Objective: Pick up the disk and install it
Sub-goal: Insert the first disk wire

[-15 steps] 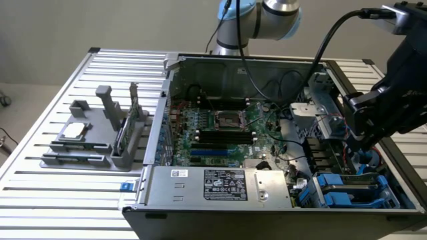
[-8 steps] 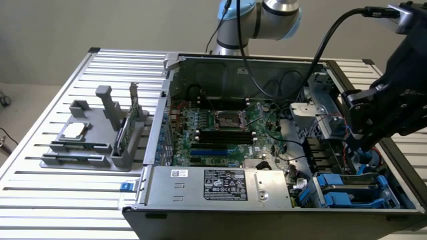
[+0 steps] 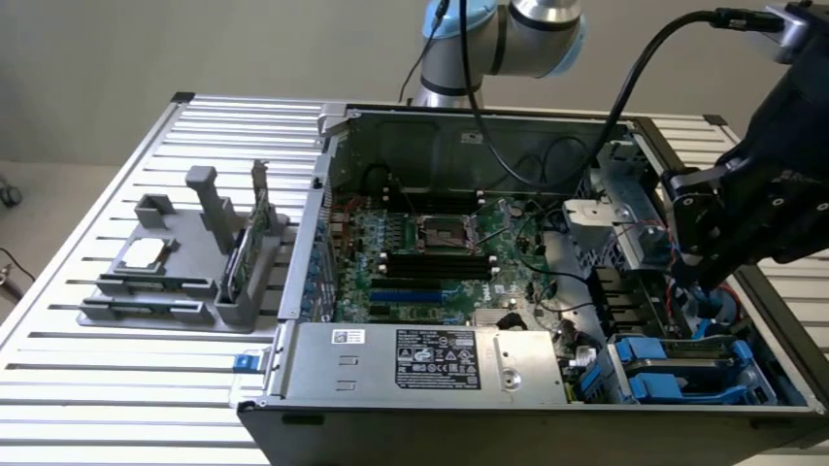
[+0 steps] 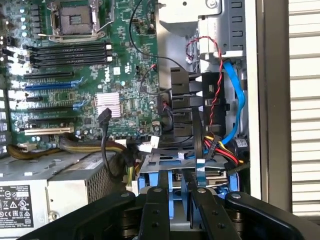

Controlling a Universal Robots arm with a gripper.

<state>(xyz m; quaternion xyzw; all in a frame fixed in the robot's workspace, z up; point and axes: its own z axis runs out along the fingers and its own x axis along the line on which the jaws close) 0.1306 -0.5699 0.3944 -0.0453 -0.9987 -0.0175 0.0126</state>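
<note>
An open computer case (image 3: pixel 311 223) lies on a slatted table. My black gripper (image 3: pixel 706 296) hangs over the drive bay (image 3: pixel 680 374) in the case's corner at the exterior view's right. In the wrist view the two fingers (image 4: pixel 156 210) stand close together with nothing held between them. The gripper (image 4: pixel 177 192) is partly open and empty. Just beyond it is the bay's blue plastic and metal bracket (image 4: pixel 165 162). The disk's label is hidden.
A blue cable (image 4: pixel 235 100) and red-and-black wires (image 4: pixel 217 85) run beside the bay. The power supply (image 3: pixel 441 359) sits at the case front and the motherboard (image 3: pixel 428 252) in the middle. At the exterior view's left a grey holder (image 3: pixel 175 311) carries a silver chip (image 3: pixel 143 254) and a green card (image 3: pixel 247 257).
</note>
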